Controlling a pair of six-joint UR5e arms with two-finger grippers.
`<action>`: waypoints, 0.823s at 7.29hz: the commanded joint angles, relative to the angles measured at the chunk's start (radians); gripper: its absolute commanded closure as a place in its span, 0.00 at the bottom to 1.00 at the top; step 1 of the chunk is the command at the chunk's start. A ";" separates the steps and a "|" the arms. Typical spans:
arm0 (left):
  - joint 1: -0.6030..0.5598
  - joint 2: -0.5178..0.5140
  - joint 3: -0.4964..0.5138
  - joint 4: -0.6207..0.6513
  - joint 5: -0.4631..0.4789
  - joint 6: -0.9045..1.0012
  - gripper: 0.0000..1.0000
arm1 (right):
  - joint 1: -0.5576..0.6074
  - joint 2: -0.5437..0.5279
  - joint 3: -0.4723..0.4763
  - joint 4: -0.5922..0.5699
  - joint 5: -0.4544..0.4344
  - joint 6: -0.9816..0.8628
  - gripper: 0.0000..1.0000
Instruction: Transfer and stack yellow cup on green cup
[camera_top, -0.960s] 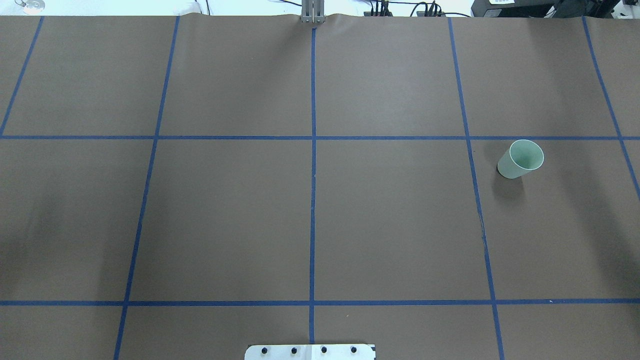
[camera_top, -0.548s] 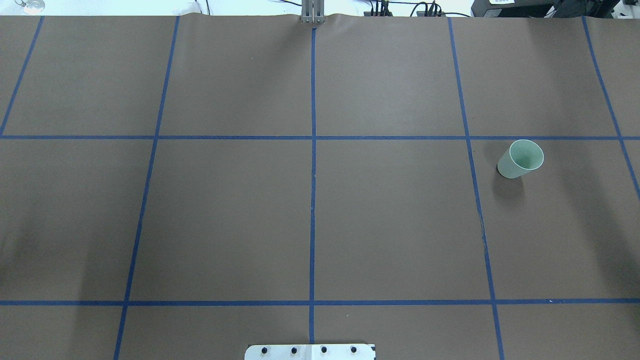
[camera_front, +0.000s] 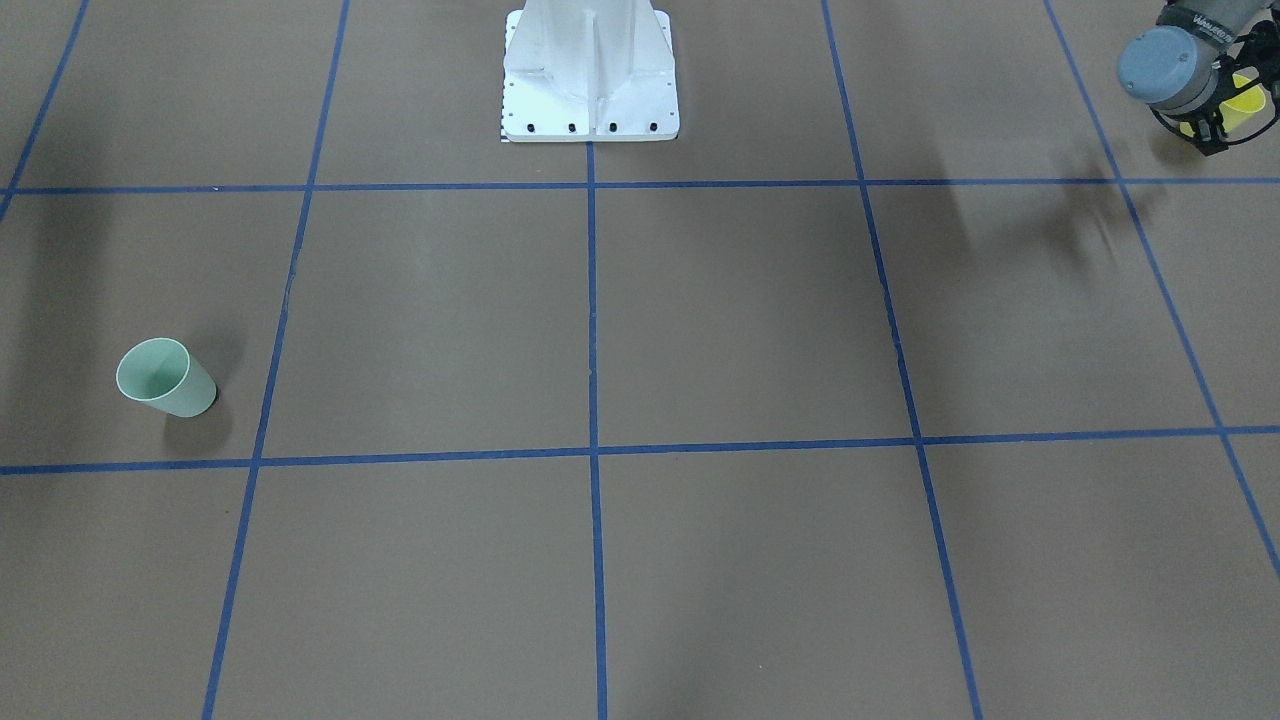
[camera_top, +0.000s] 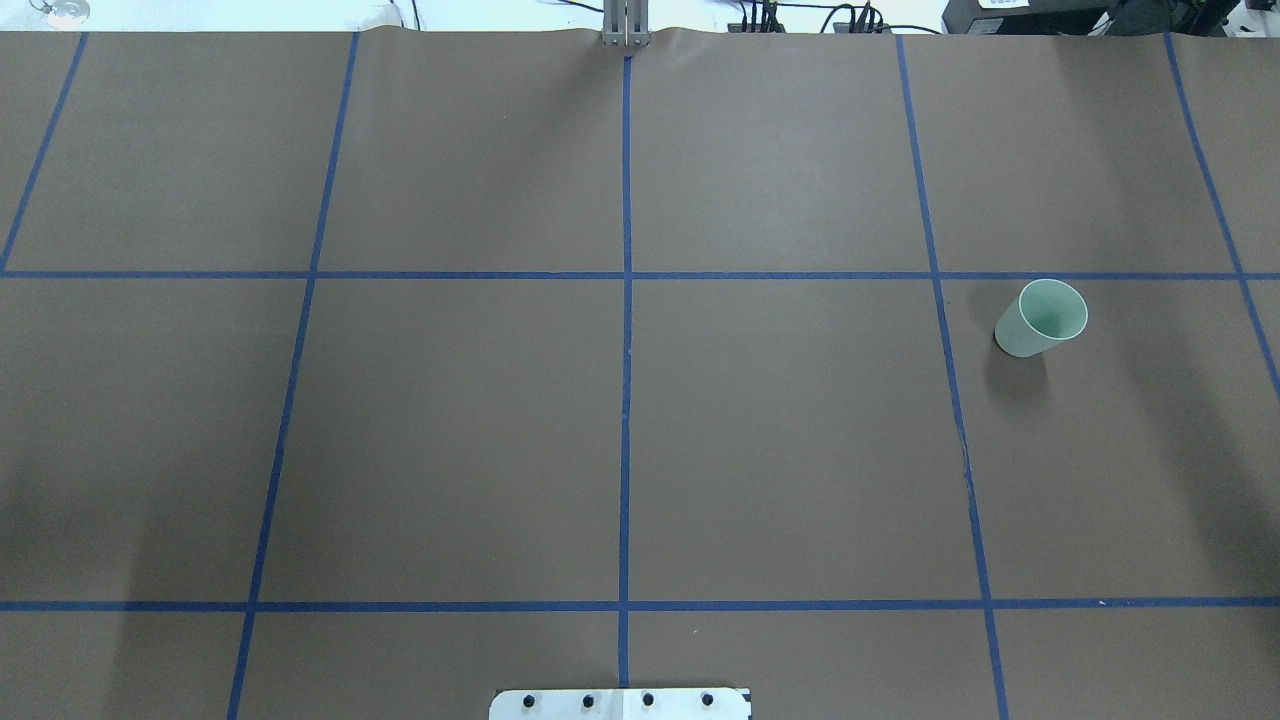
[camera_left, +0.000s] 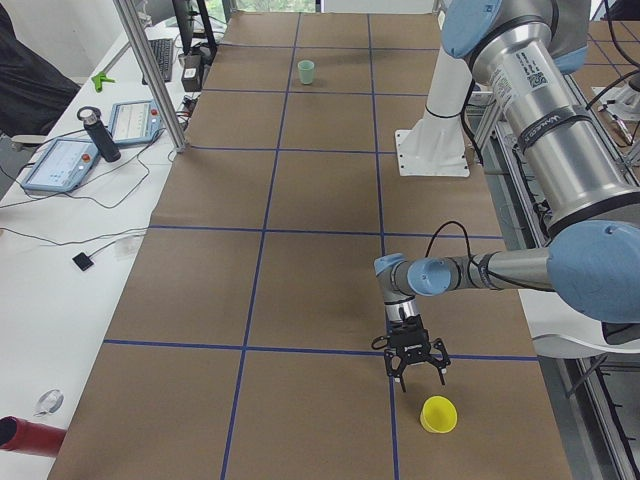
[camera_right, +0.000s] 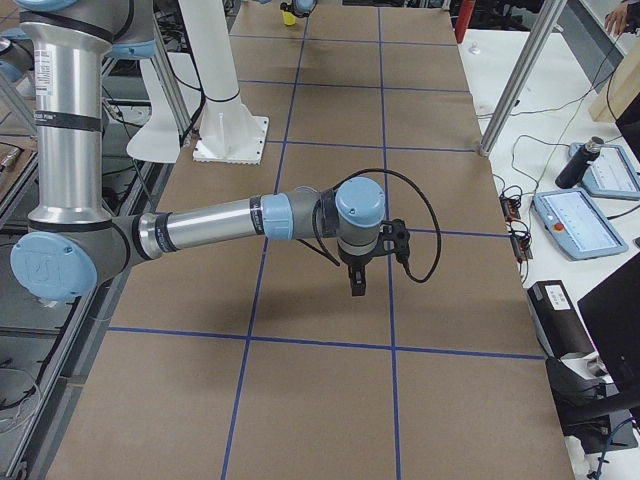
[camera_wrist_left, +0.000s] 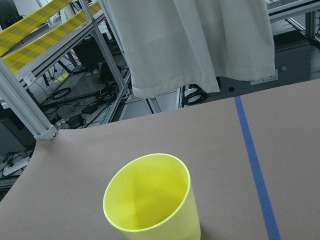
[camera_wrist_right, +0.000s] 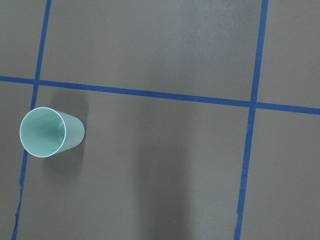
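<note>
In the overhead view only the arm shadow (camera_top: 60, 520) at lower left slides toward the frame edge while the green cup (camera_top: 1040, 318) stays at centre right: the left tool (camera_left: 415, 374), jaws apart, hangs near the ungrasped yellow cup (camera_left: 438, 413); the right tool (camera_right: 357, 283) is open and empty.

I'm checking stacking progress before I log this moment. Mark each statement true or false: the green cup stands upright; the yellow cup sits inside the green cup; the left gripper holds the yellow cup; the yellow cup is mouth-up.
1. The green cup stands upright. True.
2. The yellow cup sits inside the green cup. False: the green cup is empty, and the yellow cup stands at the far end of the table.
3. The left gripper holds the yellow cup. False: it hangs open beside the cup, apart from it.
4. The yellow cup is mouth-up. True.
</note>
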 joint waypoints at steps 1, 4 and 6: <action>0.016 -0.104 0.070 0.122 -0.014 -0.092 0.00 | 0.000 0.005 0.000 0.000 -0.001 0.000 0.00; 0.039 -0.104 0.092 0.189 -0.016 -0.112 0.00 | 0.002 0.008 0.000 -0.002 -0.001 0.000 0.00; 0.050 -0.104 0.152 0.191 -0.016 -0.128 0.00 | 0.002 0.008 0.000 -0.002 -0.001 0.000 0.00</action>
